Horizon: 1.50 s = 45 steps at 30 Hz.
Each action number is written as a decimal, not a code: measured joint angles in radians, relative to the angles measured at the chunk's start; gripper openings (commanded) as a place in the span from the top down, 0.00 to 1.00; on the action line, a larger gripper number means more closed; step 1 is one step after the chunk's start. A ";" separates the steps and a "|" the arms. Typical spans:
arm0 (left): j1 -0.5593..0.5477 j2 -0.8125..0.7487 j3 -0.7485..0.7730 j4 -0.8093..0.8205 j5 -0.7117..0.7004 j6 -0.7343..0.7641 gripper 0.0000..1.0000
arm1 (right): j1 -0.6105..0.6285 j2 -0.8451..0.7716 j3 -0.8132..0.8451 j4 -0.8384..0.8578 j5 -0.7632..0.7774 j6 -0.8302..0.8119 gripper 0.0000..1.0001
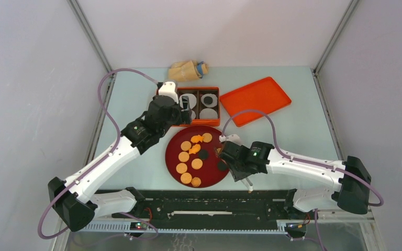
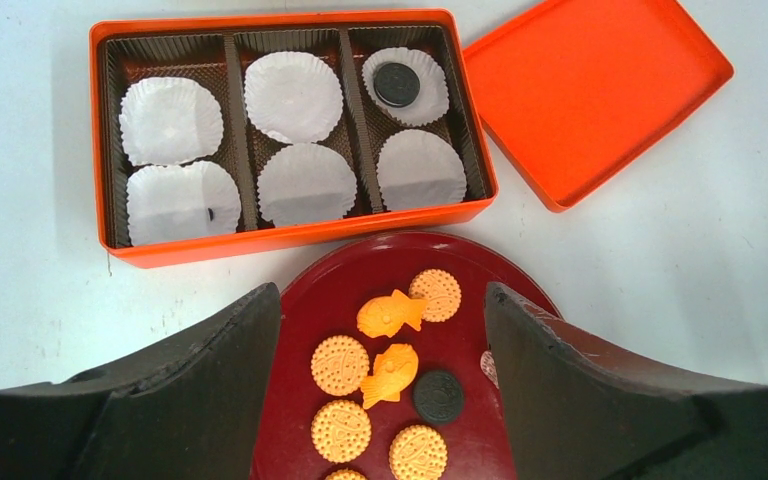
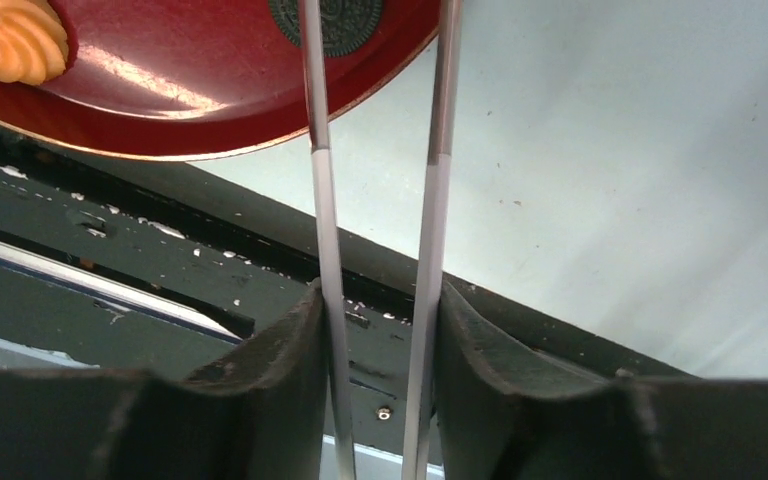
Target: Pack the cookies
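Note:
Several tan round cookies (image 2: 340,365), two orange fish-shaped ones (image 2: 390,313) and two black ones (image 2: 438,396) lie on the dark red plate (image 2: 305,300). One black cookie (image 2: 397,84) sits in the far right liner of the orange box (image 2: 290,235). My left gripper (image 2: 382,295) is open and empty, above the plate's far edge next to the box. My right gripper (image 3: 380,290) is shut on metal tongs (image 3: 322,200). The tong tips are at a tan cookie (image 3: 345,25) on the plate's right side (image 3: 180,90).
The box holds several white paper liners (image 2: 293,95). Its orange lid (image 1: 255,100) lies open-side up to the right of the box. A tan bag (image 1: 188,69) lies behind the box. The black rail (image 1: 214,201) runs along the table's near edge.

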 measured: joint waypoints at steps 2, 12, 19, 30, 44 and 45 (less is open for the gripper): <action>0.000 -0.002 0.000 0.000 0.000 0.000 0.21 | 0.000 0.000 0.001 0.003 0.002 0.008 0.80; 0.000 -0.019 0.000 -0.008 -0.014 0.000 0.21 | -0.052 0.007 0.272 -0.024 0.056 -0.062 0.82; 0.001 -0.066 0.000 -0.035 -0.077 0.001 0.21 | -0.204 0.172 0.506 0.085 0.052 -0.193 0.82; 0.008 -0.088 0.000 -0.069 -0.148 0.004 0.20 | -0.340 0.695 0.871 0.199 -0.028 -0.328 0.84; 0.031 -0.091 0.000 -0.072 -0.174 0.011 0.16 | -0.388 0.890 1.051 0.187 -0.108 -0.379 0.56; 0.032 -0.091 0.000 -0.072 -0.175 0.011 0.15 | -0.388 0.899 1.062 0.185 -0.111 -0.382 0.54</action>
